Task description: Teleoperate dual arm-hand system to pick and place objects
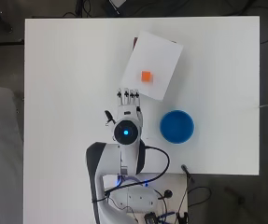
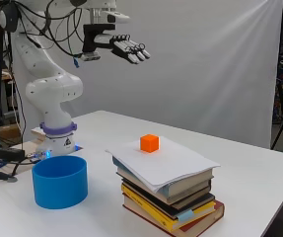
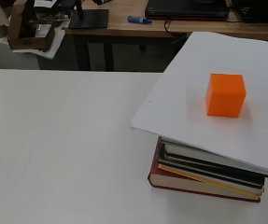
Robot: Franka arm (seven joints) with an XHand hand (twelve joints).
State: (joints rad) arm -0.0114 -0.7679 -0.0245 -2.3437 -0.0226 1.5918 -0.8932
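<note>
white table (image 1: 68, 70) — grey backdrop (image 2: 220, 59) behind

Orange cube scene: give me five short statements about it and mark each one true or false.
1. The small orange cube sits on a white sheet of paper on top of a stack of books. True.
2. The robot hand is closed around the cube. False: it hangs well above the table with straight fingers, holding nothing.
3. The round blue plastic bowl stands on the white table, apart from the books. True.
4. The cube lies inside the bowl. False: the cube is on the paper, and nothing shows in the bowl from overhead.
5. The paper lies flat on the bare table. False: it rests on the books, overhanging their edges.
</note>
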